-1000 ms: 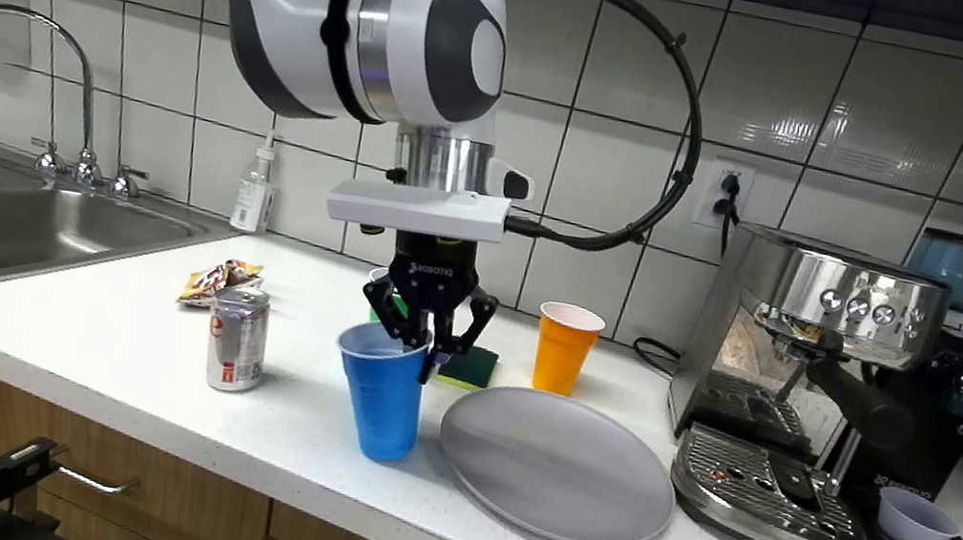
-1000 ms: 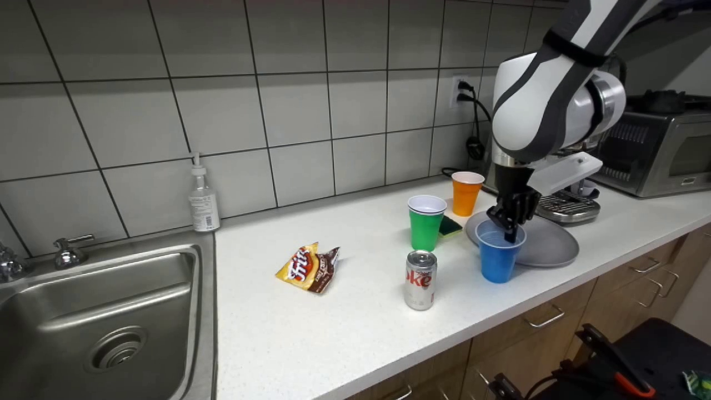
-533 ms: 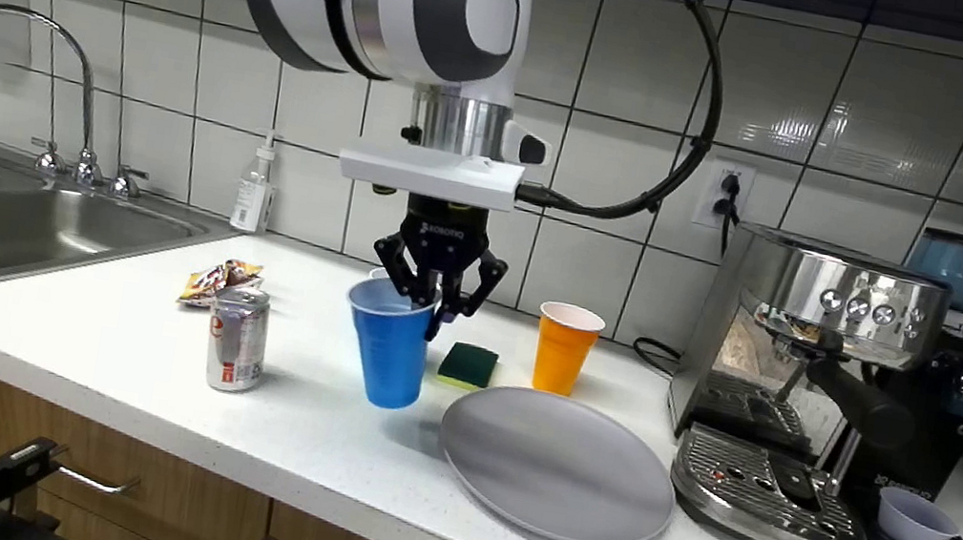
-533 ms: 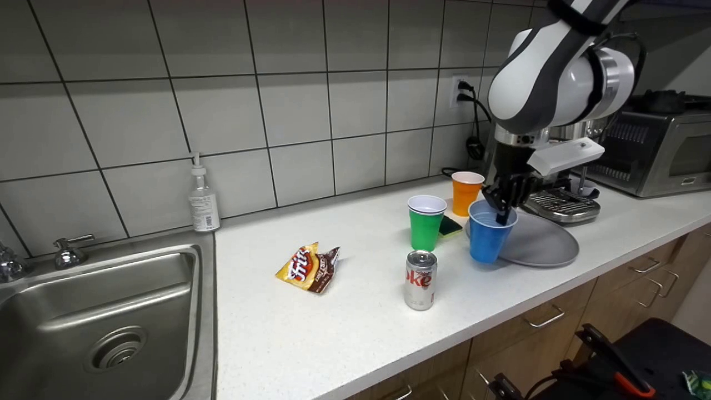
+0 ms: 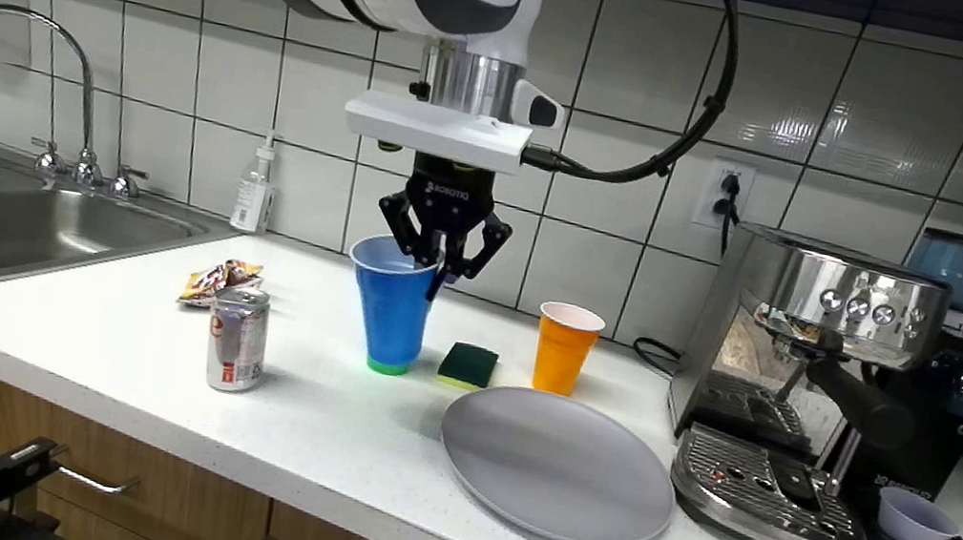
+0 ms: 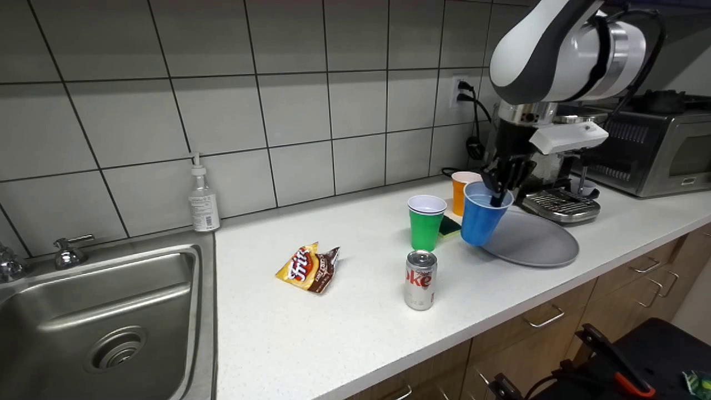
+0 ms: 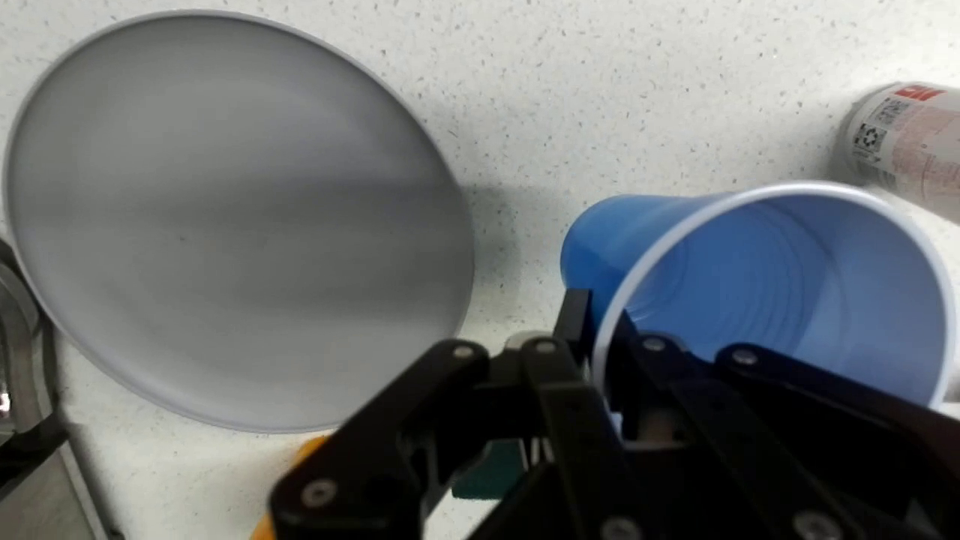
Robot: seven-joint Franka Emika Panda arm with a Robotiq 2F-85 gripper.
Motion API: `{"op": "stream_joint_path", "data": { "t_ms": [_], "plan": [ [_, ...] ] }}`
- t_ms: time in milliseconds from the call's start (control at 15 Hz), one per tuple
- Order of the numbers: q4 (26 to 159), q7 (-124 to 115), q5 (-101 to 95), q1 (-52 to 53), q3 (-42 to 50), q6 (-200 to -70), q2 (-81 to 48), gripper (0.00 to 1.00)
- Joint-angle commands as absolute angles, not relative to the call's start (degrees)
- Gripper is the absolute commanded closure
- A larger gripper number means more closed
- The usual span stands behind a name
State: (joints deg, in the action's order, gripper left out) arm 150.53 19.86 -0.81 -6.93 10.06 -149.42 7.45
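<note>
The black two-fingered end effector (image 7: 598,337) is clamped on the rim of a tall blue plastic cup (image 7: 795,292), pinching its wall from inside and out. The cup hangs slightly tilted above the speckled white bench (image 6: 333,344), between its front and back edges. I can look deep into its pale hollow in the wrist view. In an exterior view a white-rimmed green plastic cup (image 6: 425,228) stands upright, set back from the front edge; in an exterior view only a green strip of it (image 5: 387,367) peeps out beneath the blue one. The flat round grey plate (image 6: 536,241), close to the front edge, is partly blocked by the blue cup in an exterior view, yet nearly whole from the wrist. That view cuts off the upright silver soda can (image 7: 911,146) and leaves mere slivers of the orange plastic cup (image 5: 563,351), which stands near the back edge. The green-and-yellow sponge (image 5: 468,366) is mostly covered by the end effector there. In an exterior view the steel espresso machine (image 6: 564,204) is largely lost behind the white-and-grey robot arm (image 6: 514,61).
</note>
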Motion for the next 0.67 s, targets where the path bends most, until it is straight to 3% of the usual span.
{"op": "stream_joint_path", "data": {
  "t_ms": [0,600],
  "plan": [
    [149.91,22.76,2.93,-5.80,10.44,-145.83,10.92,0.99],
    [148.33,23.62,6.02,-4.17,11.13,-142.50,14.66,0.99]
  ]
}}
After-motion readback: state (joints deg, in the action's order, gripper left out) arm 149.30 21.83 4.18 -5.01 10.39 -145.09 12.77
